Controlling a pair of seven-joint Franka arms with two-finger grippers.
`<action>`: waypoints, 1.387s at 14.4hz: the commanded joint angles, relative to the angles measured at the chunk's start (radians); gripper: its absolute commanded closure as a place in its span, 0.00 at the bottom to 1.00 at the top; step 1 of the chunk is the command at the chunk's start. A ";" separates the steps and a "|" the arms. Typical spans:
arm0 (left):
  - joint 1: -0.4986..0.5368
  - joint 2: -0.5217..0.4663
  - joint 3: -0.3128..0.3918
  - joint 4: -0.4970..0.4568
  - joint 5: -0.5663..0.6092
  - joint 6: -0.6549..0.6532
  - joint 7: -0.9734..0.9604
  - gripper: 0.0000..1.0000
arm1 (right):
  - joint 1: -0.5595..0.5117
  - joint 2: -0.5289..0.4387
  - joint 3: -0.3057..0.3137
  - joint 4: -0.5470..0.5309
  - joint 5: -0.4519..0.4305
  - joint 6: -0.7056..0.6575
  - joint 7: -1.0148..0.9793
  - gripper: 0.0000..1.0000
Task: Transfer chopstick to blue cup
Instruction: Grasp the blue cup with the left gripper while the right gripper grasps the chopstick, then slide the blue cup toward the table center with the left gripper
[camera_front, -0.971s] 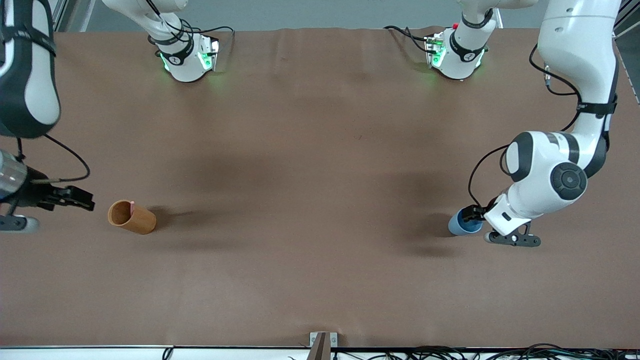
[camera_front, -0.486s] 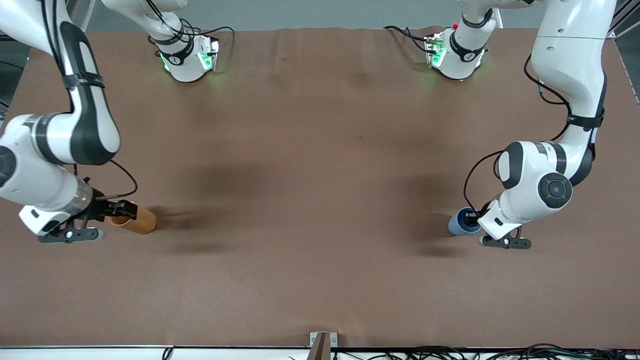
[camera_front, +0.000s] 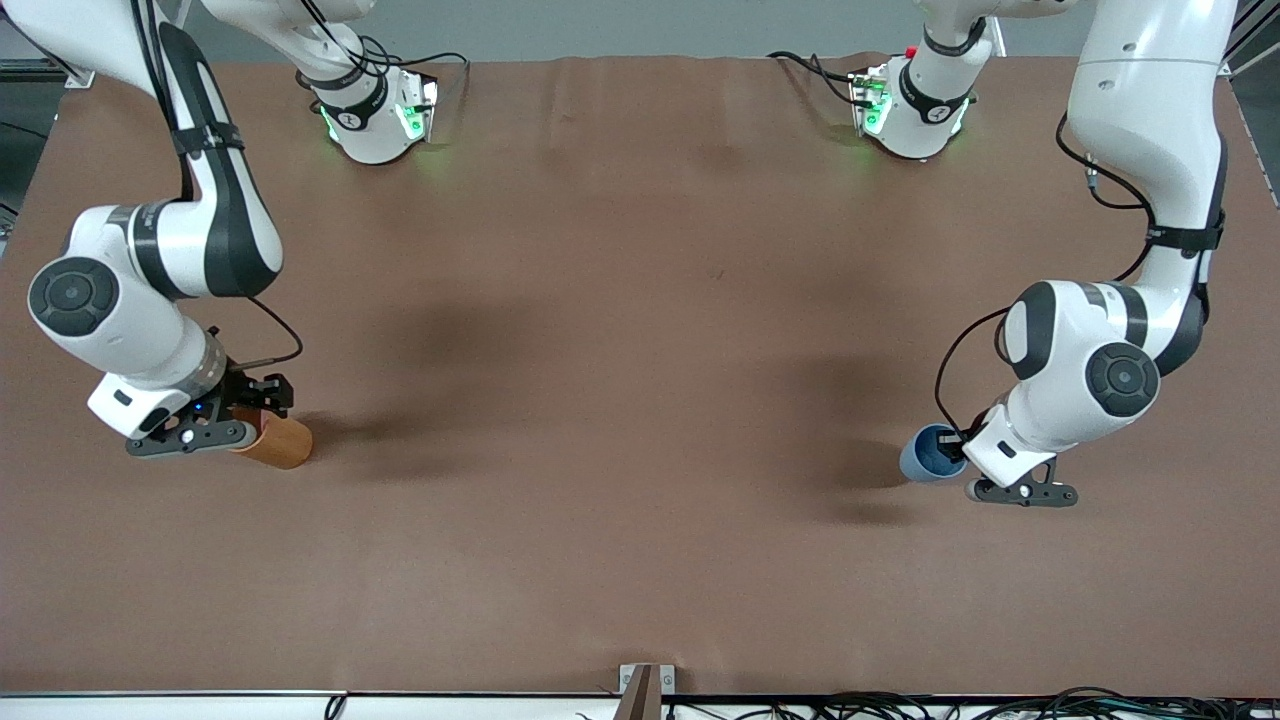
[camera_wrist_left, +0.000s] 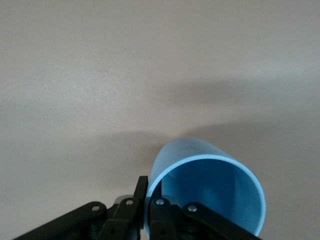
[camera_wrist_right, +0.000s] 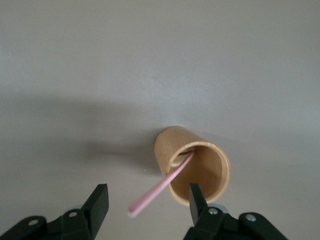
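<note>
The blue cup (camera_front: 925, 456) stands toward the left arm's end of the table. My left gripper (camera_wrist_left: 149, 202) is shut on its rim, one finger inside the blue cup (camera_wrist_left: 210, 190) and one outside. A pale-pink chopstick (camera_wrist_right: 160, 190) leans out of the orange-brown cup (camera_wrist_right: 200, 172). Its free tip lies between the spread fingers of my right gripper (camera_wrist_right: 148, 201), which is open and touches nothing. In the front view my right gripper (camera_front: 258, 395) sits over the orange-brown cup (camera_front: 280, 443) and hides the chopstick.
The brown table cloth (camera_front: 620, 400) spreads between the two cups. The two arm bases (camera_front: 375, 115) stand along the table edge farthest from the front camera. Cables run along the edge nearest to it.
My right arm has swung in from the table's end and brought its open gripper over the orange-brown cup. My left gripper, with the blue cup, has shifted slightly nearer to the front camera.
</note>
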 joint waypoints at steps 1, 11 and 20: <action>-0.029 -0.029 -0.072 0.086 0.028 -0.161 -0.198 1.00 | 0.011 -0.072 -0.003 -0.083 -0.047 0.020 -0.003 0.47; -0.253 0.120 -0.288 0.217 0.106 -0.145 -0.937 1.00 | 0.003 -0.059 -0.003 -0.069 -0.050 0.068 0.000 0.68; -0.365 0.245 -0.287 0.251 0.221 -0.009 -1.116 1.00 | -0.001 -0.031 -0.003 -0.061 -0.049 0.099 0.006 0.73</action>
